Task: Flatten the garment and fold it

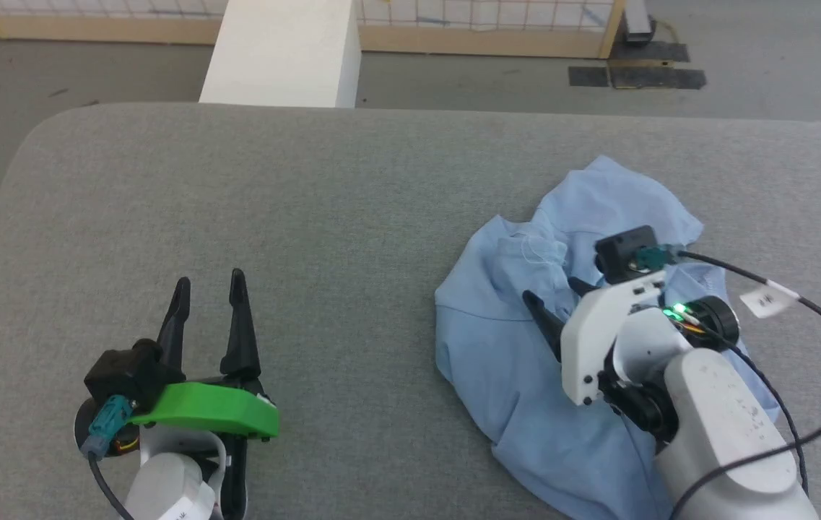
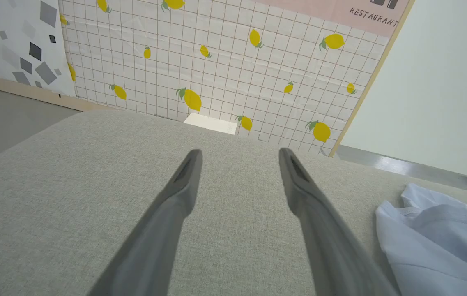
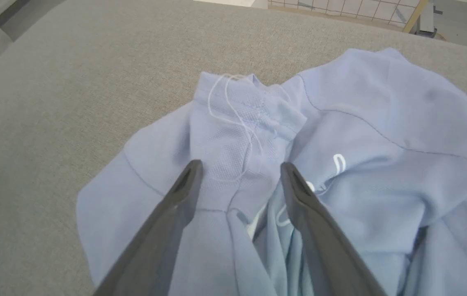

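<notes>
I get bright, even light — shadows faint, soft. Wrist views bow at edges; long dark gripper fingers (image 2: 163, 234) blur close-up.

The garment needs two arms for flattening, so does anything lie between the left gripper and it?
Nothing visible does. Bare grey fabric surface runs from the open left gripper to the crumpled garment, off to its right.

grey fabric surface (image 1: 294, 195) w/ rounded corner is seen in fg. grey floor (image 1: 78, 72) is seen beyond, white block (image 1: 284, 50) is set at its far edge. bg is closed off by lemon-print grid panel (image 2: 217, 61), wood-edged; black patches (image 1: 634, 76) are seen on floor.
</notes>
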Tool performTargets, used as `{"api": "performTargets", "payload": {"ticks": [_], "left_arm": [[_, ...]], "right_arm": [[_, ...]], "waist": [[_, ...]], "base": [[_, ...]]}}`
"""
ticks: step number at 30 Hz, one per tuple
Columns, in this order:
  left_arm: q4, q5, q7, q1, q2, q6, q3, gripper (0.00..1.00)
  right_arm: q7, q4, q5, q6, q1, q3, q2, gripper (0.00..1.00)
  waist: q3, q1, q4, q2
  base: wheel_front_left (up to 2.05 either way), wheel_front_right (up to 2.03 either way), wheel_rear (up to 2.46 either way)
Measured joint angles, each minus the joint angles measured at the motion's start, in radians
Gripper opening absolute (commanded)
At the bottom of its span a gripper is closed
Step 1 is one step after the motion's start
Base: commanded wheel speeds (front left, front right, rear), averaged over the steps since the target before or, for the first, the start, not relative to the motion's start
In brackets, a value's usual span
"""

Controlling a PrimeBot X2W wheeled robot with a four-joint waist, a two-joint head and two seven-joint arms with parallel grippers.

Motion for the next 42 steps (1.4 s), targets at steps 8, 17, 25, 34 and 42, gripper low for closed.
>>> {"api": "performTargets", "payload": {"ticks": [8,17,25,34,42], "left_arm": [[0.013,-0.001,0.0,-0.003,0.0,0.003,0.001,1.0],[0.014,0.002,0.0,0.011,0.0,0.004,0.014,1.0],[0.017,0.003,0.0,0.019,0.0,0.004,0.014,1.0],[0.054,0.015,0.0,0.039,0.0,-0.012,0.011,1.0],[0.12,0.026,0.097,0.064,0.019,-0.055,-0.07,1.0]], "right_arm": [[-0.025,0.046,0.045,0.0,-0.056,0.153,-0.002,0.0],[0.105,-0.134,0.169,0.0,0.028,0.523,-0.011,0.0],[0.11,-0.221,0.2,0.0,0.122,0.578,-0.115,1.0],[-0.209,-0.342,0.121,0.0,0.23,0.165,-0.035,1.0],[-0.381,-0.373,-0.093,0.0,0.335,-0.223,-0.007,1.0]], "waist": [[-0.004,0.0,0.036,0.0],[-0.061,0.0,0.017,0.0],[-0.075,0.0,0.004,0.0],[-0.078,0.0,0.005,0.0],[-0.073,0.0,-0.003,0.0]], "base": [[0.0,0.0,0.0],[0.0,0.0,0.0],[0.0,0.0,0.0],[0.0,0.0,0.0],[0.0,0.0,0.0]]}}
